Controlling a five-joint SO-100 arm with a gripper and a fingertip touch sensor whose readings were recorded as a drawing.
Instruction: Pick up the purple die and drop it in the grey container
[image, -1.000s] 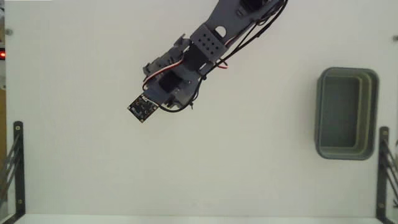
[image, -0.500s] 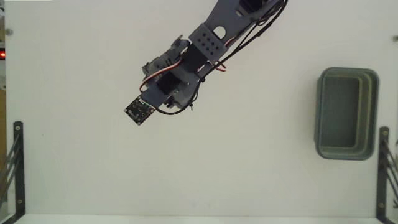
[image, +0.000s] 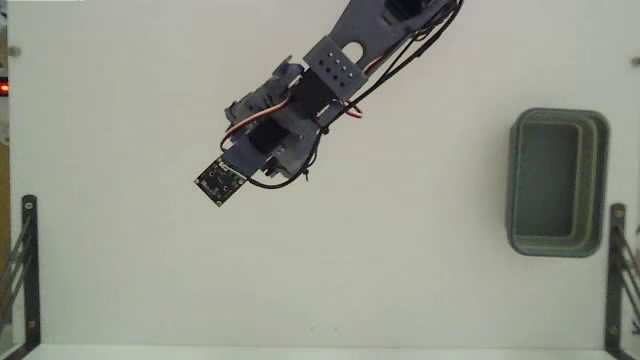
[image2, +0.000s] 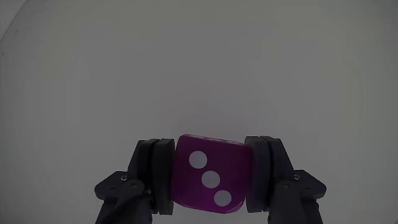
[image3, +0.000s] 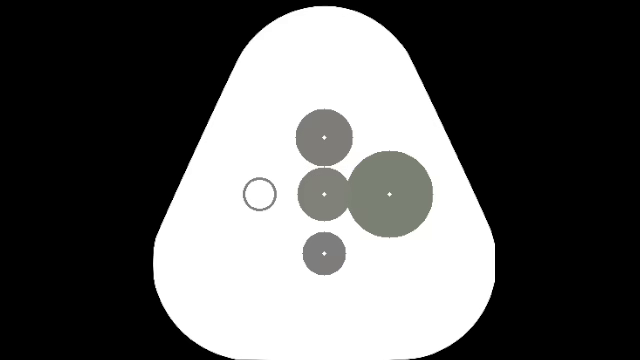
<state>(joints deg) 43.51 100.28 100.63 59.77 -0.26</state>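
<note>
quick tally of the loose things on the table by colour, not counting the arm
purple: 1, the small purple die with white dots, clamped between the gripper's two dark fingers
grey: 1, the grey-green rectangular plastic bin, at the right of the fixed view, nothing seen in it
total: 2

The purple die (image2: 211, 180) is showing a bright magenta-purple face with three white dots running in a diagonal line. The end effector (image2: 211, 180) is showing black fingers (image2: 158, 175) in the wrist view. The grey container (image: 557, 182) is looking grey-green all over. The desk (image: 400, 280) is appearing plain white. The arm (image: 330, 75) is showing grey-blue parts, black wires, and one red-and-white wire.
</note>
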